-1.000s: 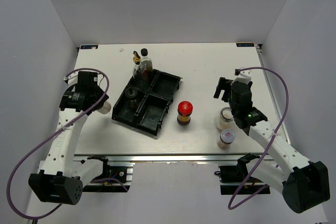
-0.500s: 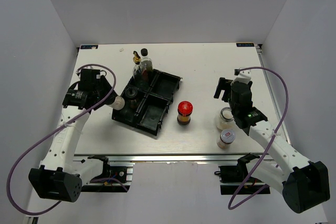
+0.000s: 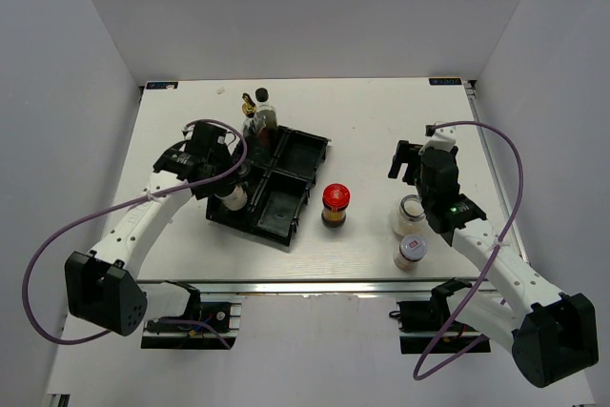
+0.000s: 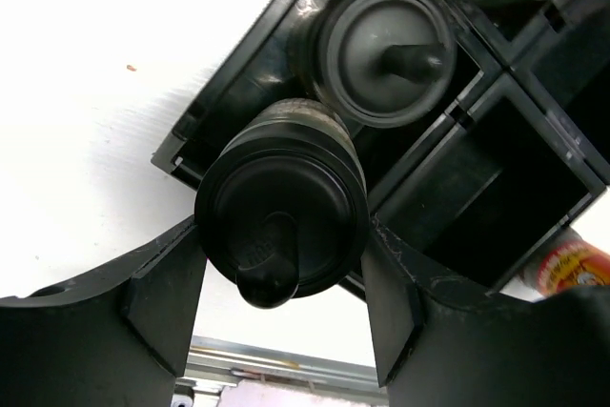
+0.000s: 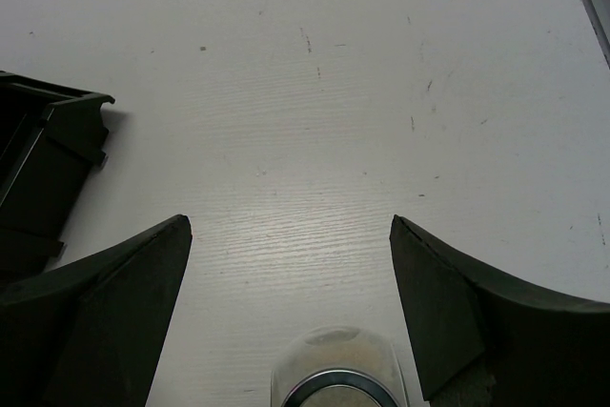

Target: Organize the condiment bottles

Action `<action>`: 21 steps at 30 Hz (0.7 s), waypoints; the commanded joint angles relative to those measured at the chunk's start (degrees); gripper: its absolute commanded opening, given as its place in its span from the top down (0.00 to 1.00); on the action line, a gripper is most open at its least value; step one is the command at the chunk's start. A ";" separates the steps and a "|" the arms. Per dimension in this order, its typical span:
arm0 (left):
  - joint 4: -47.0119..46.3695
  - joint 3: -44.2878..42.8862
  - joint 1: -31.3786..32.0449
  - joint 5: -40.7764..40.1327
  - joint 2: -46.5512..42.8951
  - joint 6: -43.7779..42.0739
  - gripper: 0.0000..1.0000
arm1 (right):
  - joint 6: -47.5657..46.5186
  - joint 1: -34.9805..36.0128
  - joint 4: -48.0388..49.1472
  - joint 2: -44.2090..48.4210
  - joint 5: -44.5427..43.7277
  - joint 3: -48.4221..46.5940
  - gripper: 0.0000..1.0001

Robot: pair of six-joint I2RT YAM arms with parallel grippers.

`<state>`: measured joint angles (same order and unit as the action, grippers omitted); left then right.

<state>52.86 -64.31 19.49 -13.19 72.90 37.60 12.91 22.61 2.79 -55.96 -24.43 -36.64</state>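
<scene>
My left gripper (image 3: 230, 194) (image 4: 283, 278) is shut on a white black-capped bottle (image 4: 282, 223) and holds it at the near-left corner of the black tray (image 3: 286, 199). A second black-capped bottle (image 4: 385, 40) stands in the tray compartment just beyond it. A tall clear gold-capped bottle (image 3: 250, 113) and a dark black-capped bottle (image 3: 266, 113) stand at the tray's far-left corner. A red-lidded jar (image 3: 335, 203) stands right of the tray. Two silver-lidded jars (image 3: 412, 212) (image 3: 412, 250) stand near my right gripper (image 3: 412, 164) (image 5: 291, 226), which is open and empty just beyond the farther jar.
The tray's right-hand compartments (image 3: 303, 154) hold nothing. The tray's corner (image 5: 43, 154) shows at the left of the right wrist view. The table's near metal rail (image 3: 305, 283) runs along the front edge.
My left arm has carried the white black-capped bottle from the table's left side rightward to the tray's near-left corner. The right arm has not moved.
</scene>
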 commanded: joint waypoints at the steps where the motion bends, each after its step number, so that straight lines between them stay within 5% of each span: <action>1: -3.64 0.68 0.29 -2.80 -0.92 1.24 0.93 | -0.87 -0.20 2.58 -0.02 0.26 0.17 0.11; 16: -13.05 6.22 1.87 -7.99 1.89 1.42 0.90 | -3.06 -0.29 6.08 3.49 16.30 3.23 0.11; 20: -13.57 6.74 2.84 -9.22 2.94 0.89 0.75 | -4.73 0.33 7.49 4.81 26.95 4.47 0.11; 21: -13.66 6.83 3.10 -9.22 3.12 0.72 0.61 | -5.43 0.76 7.58 4.90 28.71 4.48 0.11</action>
<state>43.35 -57.45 21.78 -20.14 76.82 38.74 10.07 22.65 6.07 -52.25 -5.74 -32.40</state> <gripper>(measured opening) 0.710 0.895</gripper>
